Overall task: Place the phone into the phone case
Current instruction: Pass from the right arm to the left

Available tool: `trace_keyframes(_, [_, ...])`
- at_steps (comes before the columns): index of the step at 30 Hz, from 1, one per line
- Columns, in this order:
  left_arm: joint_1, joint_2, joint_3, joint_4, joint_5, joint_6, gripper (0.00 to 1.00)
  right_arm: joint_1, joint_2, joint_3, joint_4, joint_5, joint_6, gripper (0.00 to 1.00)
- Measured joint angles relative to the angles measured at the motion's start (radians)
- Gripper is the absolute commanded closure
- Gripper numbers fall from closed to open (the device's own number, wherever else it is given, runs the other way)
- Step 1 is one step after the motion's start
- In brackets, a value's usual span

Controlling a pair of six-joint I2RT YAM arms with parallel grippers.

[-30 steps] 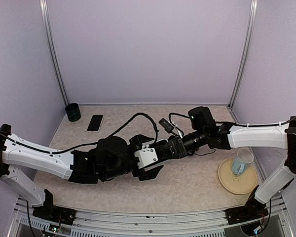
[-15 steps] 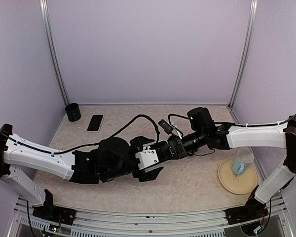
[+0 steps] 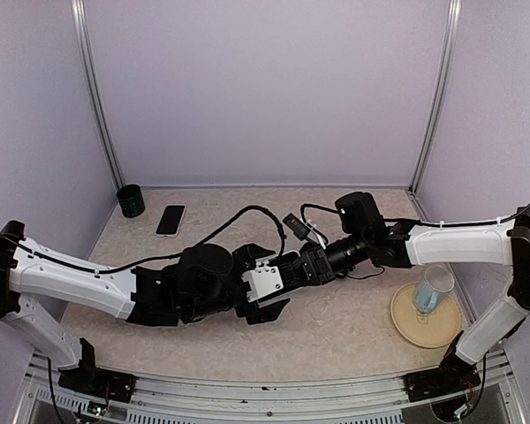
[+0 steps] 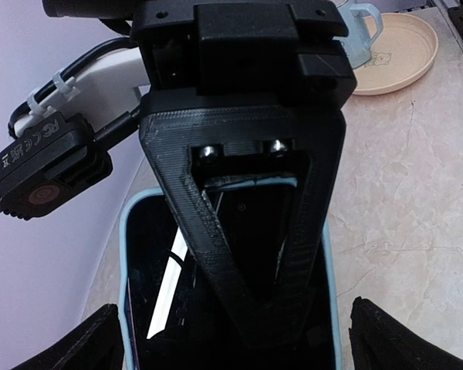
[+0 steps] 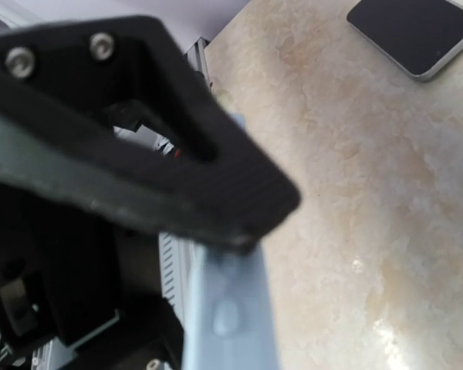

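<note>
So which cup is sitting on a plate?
The bluish mug on the right, standing on the tan plate. The black cup at the back left stands straight on the table.

A marbled beige counter [image 3: 353, 329] is lying between pale lilac walls, with a slim metal post [image 3: 95, 106] standing at each back corner. At the far left corner a small black cup [image 3: 131, 200] is standing upright just beside the left wall. Near the right edge a round tan plate [image 3: 405, 323] is resting flat on the counter, and a pale blue mug [image 3: 434, 290] is standing upright on it – towards the plate's far rim, not its middle.
</note>
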Motion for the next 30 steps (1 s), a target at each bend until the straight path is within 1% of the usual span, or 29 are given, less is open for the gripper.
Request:
trace_keyframes(11, [0.01,0.007,0.006,-0.01,0.03,-0.003,0.02,0.018,0.0,0.0,0.021,-0.019,0.01,1.0])
trace_keyframes(16, [0.01,0.011,0.018,-0.02,0.043,-0.008,0.08,0.018,0.0,0.0,0.03,-0.026,0.016,1.0])
trace_keyframes(22, [0.013,0.013,0.021,-0.023,0.053,-0.01,0.1,0.019,0.008,0.0,0.034,-0.031,0.026,1.0])
trace_keyframes(25, [0.014,0.014,0.023,-0.023,0.054,-0.01,0.1,0.019,0.011,0.0,0.036,-0.033,0.029,1.0])
trace_keyframes(30, [0.013,0.02,0.037,-0.021,0.059,-0.009,0.08,0.023,0.017,0.0,0.048,-0.034,0.033,1.0])
